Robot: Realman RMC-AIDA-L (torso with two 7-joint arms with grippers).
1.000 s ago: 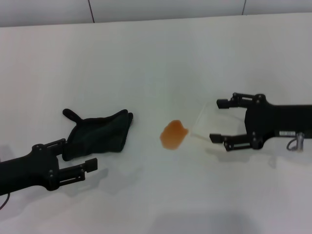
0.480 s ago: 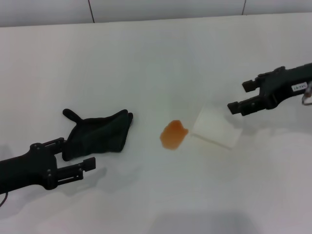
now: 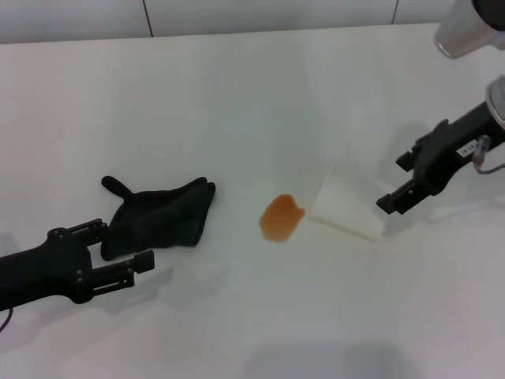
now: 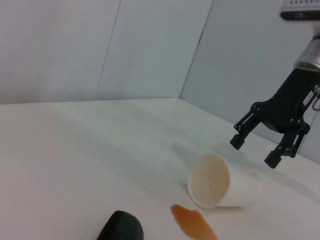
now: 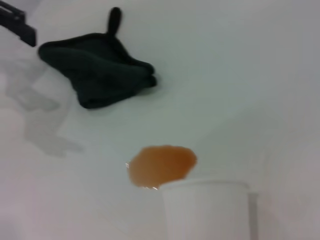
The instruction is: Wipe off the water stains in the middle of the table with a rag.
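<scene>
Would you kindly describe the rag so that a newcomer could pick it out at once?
On the white table, look left of the orange-brown water stains in the middle. The rag lies there, just beyond the left gripper: the only soft, crumpled dark cloth, unlike the tipped white cup right of the spill.

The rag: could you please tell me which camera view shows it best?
The head view shows the rag best: the whole cloth lies on the table, beside the left gripper. The right wrist view also shows it whole, and closer up. The left wrist view catches only one edge.
</scene>
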